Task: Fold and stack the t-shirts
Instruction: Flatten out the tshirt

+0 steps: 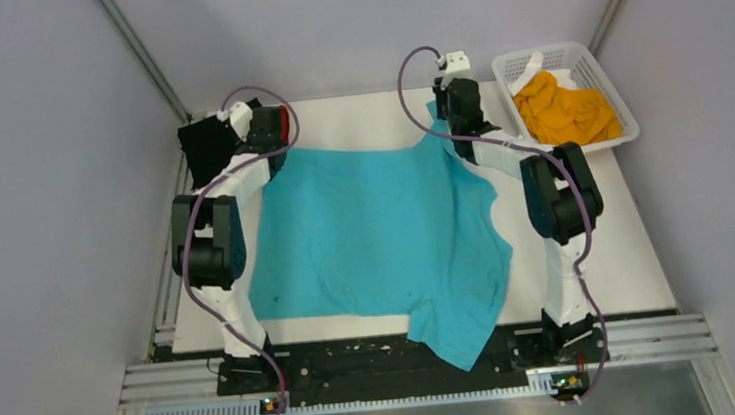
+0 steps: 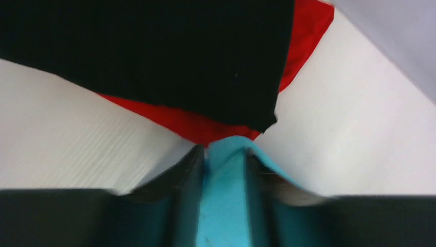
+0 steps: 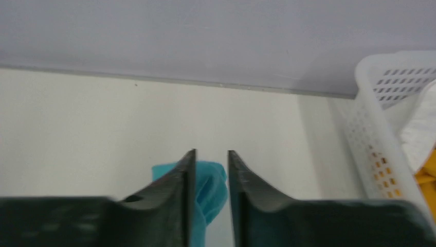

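Releasing turquoise shirt (image 1: pixel 365 228) at 11 o'clock with left gripper (image 2: pixel 223 152) and at 1 o'clock with right gripper (image 3: pixel 211 154), both opening at the cloth; held it spread mid-table, rumpled, corner spilling past 6 o'clock.

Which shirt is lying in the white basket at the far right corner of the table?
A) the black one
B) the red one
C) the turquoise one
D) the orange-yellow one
D: the orange-yellow shirt sits bunched inside the white basket, while the turquoise shirt lies spread outside it.
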You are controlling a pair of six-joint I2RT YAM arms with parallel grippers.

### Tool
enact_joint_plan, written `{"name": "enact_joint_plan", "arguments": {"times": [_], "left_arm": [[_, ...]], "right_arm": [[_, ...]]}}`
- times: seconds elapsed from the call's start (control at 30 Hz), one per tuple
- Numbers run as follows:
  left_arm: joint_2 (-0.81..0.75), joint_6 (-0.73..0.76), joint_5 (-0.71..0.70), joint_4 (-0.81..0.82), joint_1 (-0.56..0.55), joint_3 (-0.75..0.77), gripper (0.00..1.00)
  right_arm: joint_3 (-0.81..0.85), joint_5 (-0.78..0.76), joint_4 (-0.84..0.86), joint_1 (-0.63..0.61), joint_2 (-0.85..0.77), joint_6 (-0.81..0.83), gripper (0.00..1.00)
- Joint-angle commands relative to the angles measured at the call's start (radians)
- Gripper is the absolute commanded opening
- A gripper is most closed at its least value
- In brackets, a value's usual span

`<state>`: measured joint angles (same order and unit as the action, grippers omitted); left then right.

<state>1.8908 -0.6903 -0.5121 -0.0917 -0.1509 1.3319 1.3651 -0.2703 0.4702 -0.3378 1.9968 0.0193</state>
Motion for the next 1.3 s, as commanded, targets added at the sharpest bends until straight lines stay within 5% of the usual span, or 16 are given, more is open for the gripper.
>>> {"name": "enact_joint_plan", "arguments": {"times": [0.0,0.03,0.07,0.1,0.53,0.73,1.27], "left_arm": [[0.054,-0.011,-0.007,-0.193,0.018,0.202,0.85],[0.054,-0.011,-0.003,-0.227,0.017,0.223,0.97],[0.044,-0.008,0.01,-0.249,0.017,0.232,0.98],[0.027,-0.007,0.03,-0.268,0.017,0.233,0.99],[-0.179,0.011,0.539,-0.078,-0.024,-0.13,0.99],[-0.142,0.031,0.494,-0.057,-0.02,-0.211,0.99],[-0.075,0.007,0.505,-0.078,0.035,-0.273,0.99]], "right_arm": [[0.247,0.036,-0.158,0.022,0.11,-0.069,0.49],[0.266,0.045,-0.198,0.022,0.113,-0.075,0.65],[0.275,0.045,-0.232,0.022,0.107,-0.084,0.92],[0.276,0.042,-0.26,0.022,0.092,-0.093,0.98],[-0.083,0.414,-0.467,0.02,-0.264,-0.339,0.99],[-0.176,0.41,-0.446,0.021,-0.252,-0.376,0.99],[0.012,0.299,-0.381,0.122,0.092,-0.507,0.99]]}}
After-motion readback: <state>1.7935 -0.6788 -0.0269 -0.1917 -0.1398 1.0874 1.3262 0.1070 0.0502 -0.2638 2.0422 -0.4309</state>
